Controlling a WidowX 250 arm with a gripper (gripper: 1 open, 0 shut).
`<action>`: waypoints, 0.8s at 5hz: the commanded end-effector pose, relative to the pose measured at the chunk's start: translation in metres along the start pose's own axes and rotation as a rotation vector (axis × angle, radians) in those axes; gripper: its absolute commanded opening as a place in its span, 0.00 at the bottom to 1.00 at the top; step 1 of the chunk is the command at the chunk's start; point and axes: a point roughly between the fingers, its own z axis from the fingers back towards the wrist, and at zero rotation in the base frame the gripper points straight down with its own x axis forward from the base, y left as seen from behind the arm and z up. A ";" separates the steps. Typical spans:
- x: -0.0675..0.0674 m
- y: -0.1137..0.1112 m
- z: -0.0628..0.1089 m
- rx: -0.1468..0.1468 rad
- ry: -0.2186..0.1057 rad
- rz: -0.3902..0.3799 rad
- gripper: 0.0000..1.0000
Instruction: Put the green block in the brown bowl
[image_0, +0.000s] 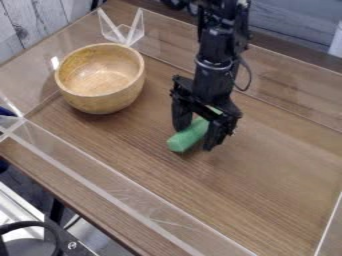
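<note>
The green block (186, 139) lies on the wooden table, right of centre. My gripper (197, 129) points down over it, jaws open, one black finger on each side of the block's far half. The far part of the block is hidden behind the fingers; the rest shows. Whether the fingers touch it I cannot tell. The brown bowl (100, 78) stands to the left at the back, round, light wood, with nothing in it.
A clear plastic wall (80, 158) borders the table along the front and left. A clear folded plastic piece (122, 27) stands behind the bowl. The table (267, 180) is dark wood grain.
</note>
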 end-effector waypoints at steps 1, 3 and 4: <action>0.008 0.001 0.011 0.000 -0.045 -0.009 0.00; 0.012 -0.004 0.007 -0.012 -0.042 -0.038 0.00; 0.013 -0.007 0.007 -0.018 -0.039 -0.052 0.00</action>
